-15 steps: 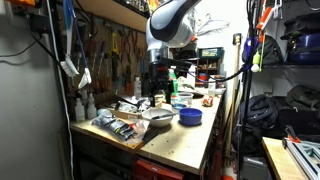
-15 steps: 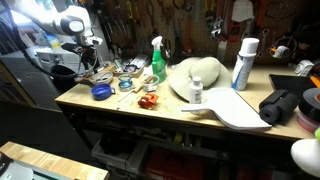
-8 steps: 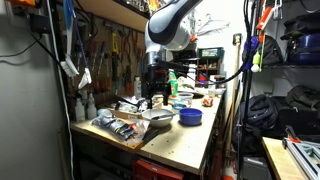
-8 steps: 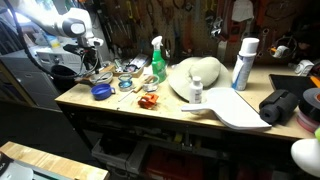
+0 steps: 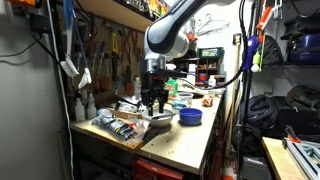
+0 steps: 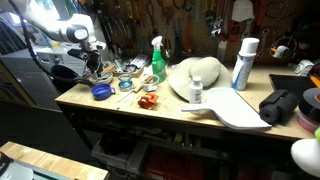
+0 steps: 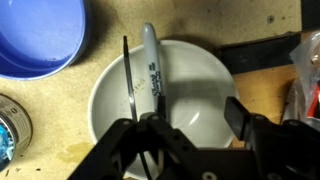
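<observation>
Here the gripper (image 7: 192,118) hangs part open just above a white bowl (image 7: 200,75), holding nothing. A grey marker (image 7: 150,70) lies in the bowl, its near end right by one finger (image 7: 135,145); I cannot tell whether they touch. A blue bowl (image 7: 40,35) sits past that finger, just beside the white bowl's rim. A clear plastic bag of things shows beyond the other finger.
</observation>
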Robot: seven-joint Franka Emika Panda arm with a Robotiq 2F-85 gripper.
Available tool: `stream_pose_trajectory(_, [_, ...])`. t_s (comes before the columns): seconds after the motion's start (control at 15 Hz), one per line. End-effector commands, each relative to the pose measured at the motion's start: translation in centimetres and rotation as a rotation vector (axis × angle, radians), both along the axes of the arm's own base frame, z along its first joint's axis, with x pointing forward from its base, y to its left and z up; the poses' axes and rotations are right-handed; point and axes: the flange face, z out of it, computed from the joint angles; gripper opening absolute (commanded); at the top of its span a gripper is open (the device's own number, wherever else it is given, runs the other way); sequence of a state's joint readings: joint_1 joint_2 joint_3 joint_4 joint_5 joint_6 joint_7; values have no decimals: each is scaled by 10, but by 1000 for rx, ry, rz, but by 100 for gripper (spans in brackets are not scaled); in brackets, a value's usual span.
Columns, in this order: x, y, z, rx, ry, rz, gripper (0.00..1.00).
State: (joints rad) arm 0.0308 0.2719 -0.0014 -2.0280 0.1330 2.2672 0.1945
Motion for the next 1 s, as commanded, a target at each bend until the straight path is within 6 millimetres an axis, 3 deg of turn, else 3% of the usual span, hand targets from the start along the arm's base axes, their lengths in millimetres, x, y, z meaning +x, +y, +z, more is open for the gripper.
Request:
stream_pose_trajectory(0.0, [7,-12,-11,-19,-13,-45,65])
stream_pose_trajectory(0.2, [12,-23,-13,-26,-20,-77,66])
stream_pose_trajectory(0.6, [1,-33,-18,-38,105,-11,61])
stream_pose_trajectory(0.73, [-2,-30,-17,-27,129,6,37])
stream_pose_trajectory(0.8, [-3,-28,-16,-21,132,11,34])
stream_pose_trajectory(0.93, [-3,-25,-15,-20,127,14,17])
